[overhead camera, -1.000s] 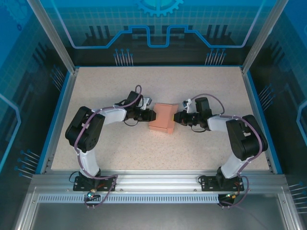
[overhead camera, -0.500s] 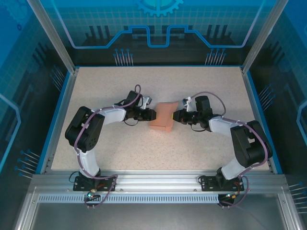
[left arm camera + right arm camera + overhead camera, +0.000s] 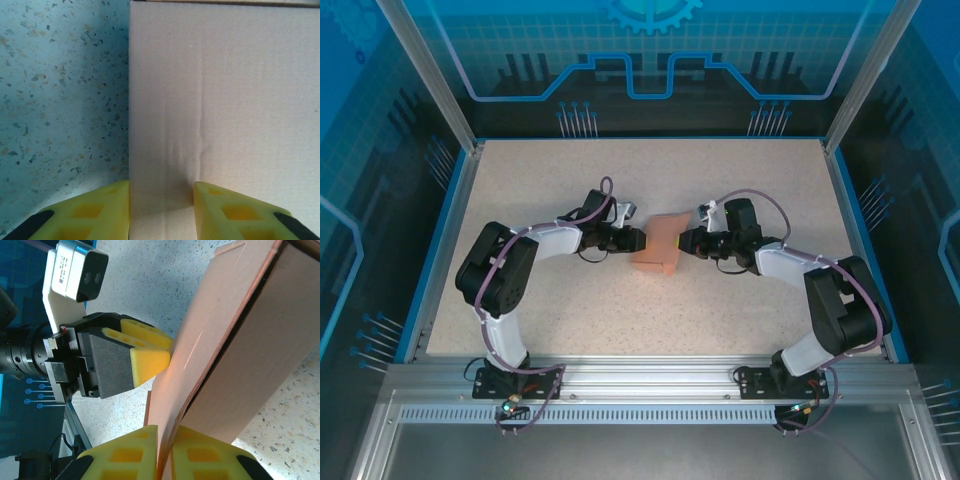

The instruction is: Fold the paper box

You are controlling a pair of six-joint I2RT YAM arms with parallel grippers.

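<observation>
**Two claws, one pink box**

One paper box [image 3: 658, 247] lies on the speckled table [image 3: 570, 310]. I count two arms meeting at it, one from each side.

The right gripper [image 3: 162, 440] is clamped almost closed on the box. In its wrist view the two yellow fingers [image 3: 120, 457] pinch the thin edge of a pink panel between them.

The left gripper [image 3: 642, 240] stands at the opposite side of the box, its jaws a narrow way apart. Its fingertips [image 3: 90, 212] rest against a flat face of the box, and I see nothing pinched between them.

From overhead the box is a small salmon shape, turned slightly askew between the two claws. I cannot make out its layers there.

The right wrist view adds detail. The pinched panel is a separate layer standing off the body of the box, with a dark gap between them. The left claw's yellow tip touches that panel's outer face, and its white camera [image 3: 75, 270] sits beyond the box.

The left wrist view gives me a faint crease running down the panel. It also shows the straight edge of the box against the table.
</observation>
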